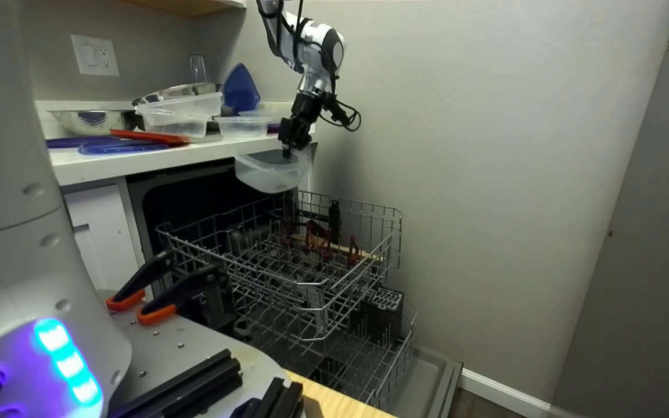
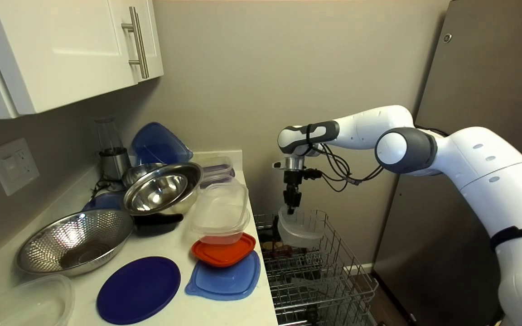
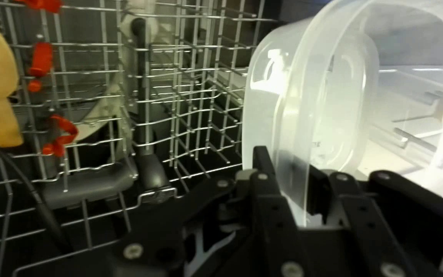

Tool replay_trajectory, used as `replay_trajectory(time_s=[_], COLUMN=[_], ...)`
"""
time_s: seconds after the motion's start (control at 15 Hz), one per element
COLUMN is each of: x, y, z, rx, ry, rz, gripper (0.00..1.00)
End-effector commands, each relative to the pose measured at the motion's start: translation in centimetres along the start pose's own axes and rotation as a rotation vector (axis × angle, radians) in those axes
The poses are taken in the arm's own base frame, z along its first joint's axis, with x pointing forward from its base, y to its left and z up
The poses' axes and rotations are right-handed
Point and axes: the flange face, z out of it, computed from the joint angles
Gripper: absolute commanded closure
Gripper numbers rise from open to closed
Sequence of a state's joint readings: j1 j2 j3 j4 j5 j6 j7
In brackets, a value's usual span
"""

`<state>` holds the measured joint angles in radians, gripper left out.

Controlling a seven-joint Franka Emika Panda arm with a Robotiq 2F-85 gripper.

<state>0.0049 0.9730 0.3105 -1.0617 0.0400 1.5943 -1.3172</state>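
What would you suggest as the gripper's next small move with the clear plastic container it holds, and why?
I would probably ease the clear plastic container slightly lower toward the upper dishwasher rack, without loosening the gripper. The jaws pinch the container's wall, it hangs over the rack, and an exterior view shows a gap between it and the countertop, so a short descent looks feasible.

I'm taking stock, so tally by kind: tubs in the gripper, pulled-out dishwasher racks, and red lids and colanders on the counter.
Tub in the gripper: 1
Upper rack and lower rack: 2
Red lid: 1
Colander: 1
Total in view: 5
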Motion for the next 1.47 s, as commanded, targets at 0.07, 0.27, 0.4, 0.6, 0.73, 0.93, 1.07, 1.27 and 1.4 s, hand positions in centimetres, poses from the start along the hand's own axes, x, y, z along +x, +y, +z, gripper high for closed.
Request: replay_trajectory(time_s=[0.07, 0.27, 0.4, 0.6, 0.73, 0.93, 1.07, 1.27, 1.4], x=[1.6, 4.0, 6.3, 9.1, 10.3, 11.2, 11.7, 12.7, 13.7], y=[-5.2, -6.8, -7.7, -9.1, -10.1, -11.8, -12.7, -14.3, -15.3], z=[-3.6, -4.7, -5.1, -5.5, -5.9, -6.8, -7.9, -10.7, -12.5], rx=[0.178, 0.239, 0.265, 0.296, 0.321, 0.369, 0.371, 0.314, 0.259], ry=[-0.033, -0.02, -0.012, -0.004, -0.009, -0.035, -0.046, -0.056, -0.048], rz=[0.017, -0.051, -0.103, -0.173, -0.203, -0.225, -0.234, -0.261, -0.282], gripper=[0.96, 0.96, 0.96, 0.96, 0.96, 0.96, 0.96, 0.96, 0.96])
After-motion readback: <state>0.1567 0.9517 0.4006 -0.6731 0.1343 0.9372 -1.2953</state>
